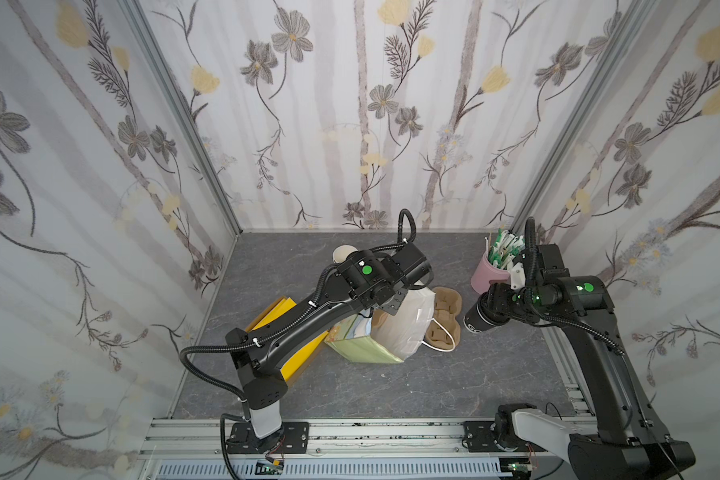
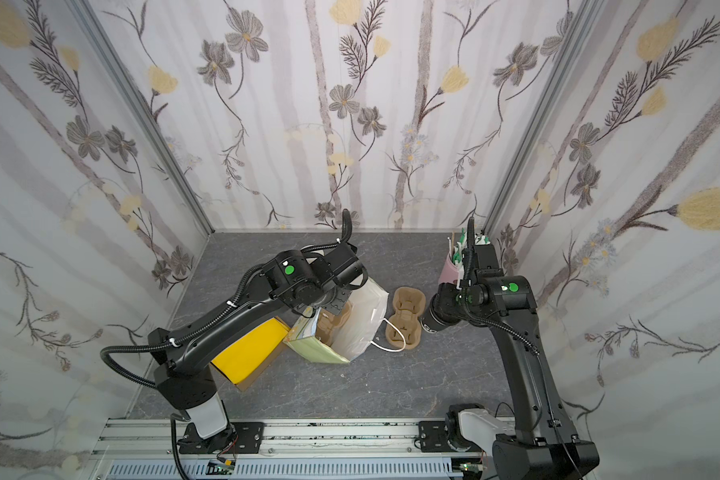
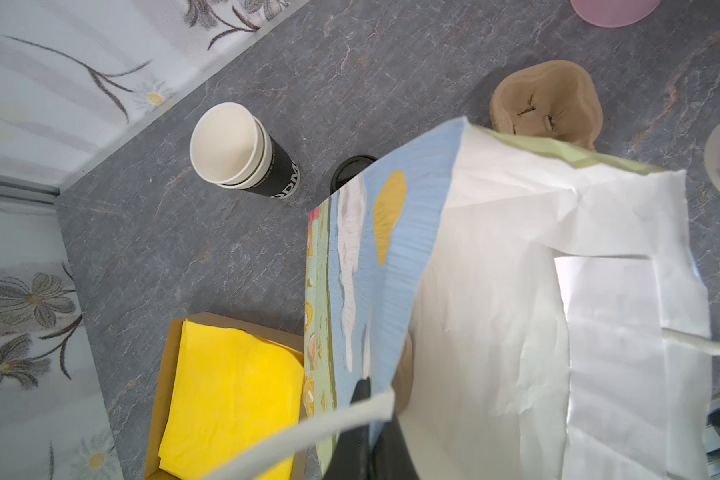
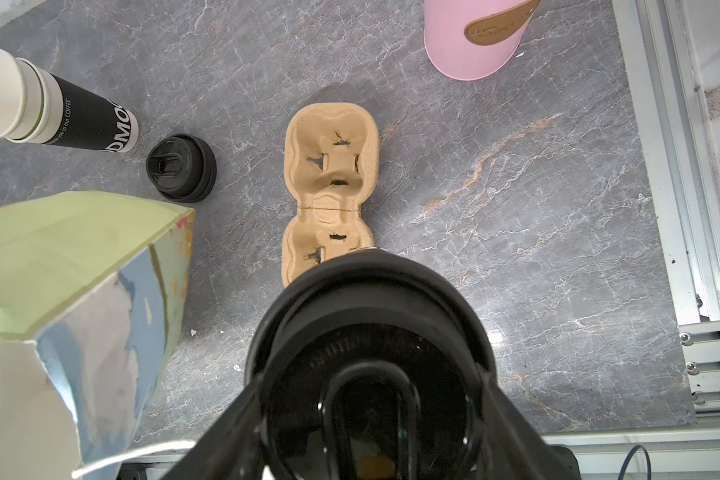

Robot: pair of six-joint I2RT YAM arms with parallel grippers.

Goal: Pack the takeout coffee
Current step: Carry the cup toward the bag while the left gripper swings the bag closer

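- Closest to your right wrist camera is the black domed sip lid (image 4: pixel 371 374), seated on the black paper cup (image 1: pixel 479 322) and filling the lower middle of that view.
- Your right gripper (image 1: pixel 493 307) grips the cup just under the lid, one dark finger (image 4: pixel 225 428) on each side, with the cup squarely between them.
- In both top views the cup is just right of the brown pulp cup carrier (image 1: pixel 443 320), by its near end. Its base is clear of the grey table (image 1: pixel 391 386).
- Your left gripper (image 3: pixel 375 432) is closed on the rim of the paper bag (image 3: pixel 495 291), with a finger on either side of the bag's blue wall and its white rope handle crossing just in front.
- That bag stands open-mouthed left of the carrier, well apart from the cup.
- Far left, the stack of lidless cups (image 4: pixel 38 104) stands with a spare black lid (image 4: pixel 181 166) just beside it.
- At the far right stands the pink holder (image 4: pixel 470 37); at the near left lies the box of yellow napkins (image 3: pixel 233 395).
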